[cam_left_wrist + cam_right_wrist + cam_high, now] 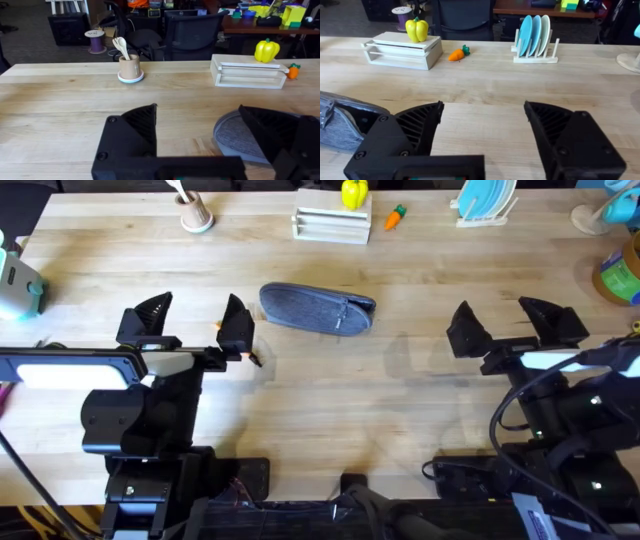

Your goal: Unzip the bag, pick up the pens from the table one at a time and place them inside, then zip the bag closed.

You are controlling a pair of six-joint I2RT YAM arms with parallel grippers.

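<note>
We look down from overhead; both wrist cameras skim low across the tabletop [330, 400], sharing the yellow pepper [266, 50] ahead.

An office-like lab: swivel chairs [187, 32] behind a cluttered desk [260, 22].

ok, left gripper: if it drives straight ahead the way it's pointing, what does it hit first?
Probably nothing nearby. The left gripper is open, and bare table lies ahead between its fingers. The bag sits off to one side by one finger and could get brushed. Farther along, the cup of wooden spoons looks off-line; depth unclear.
</note>
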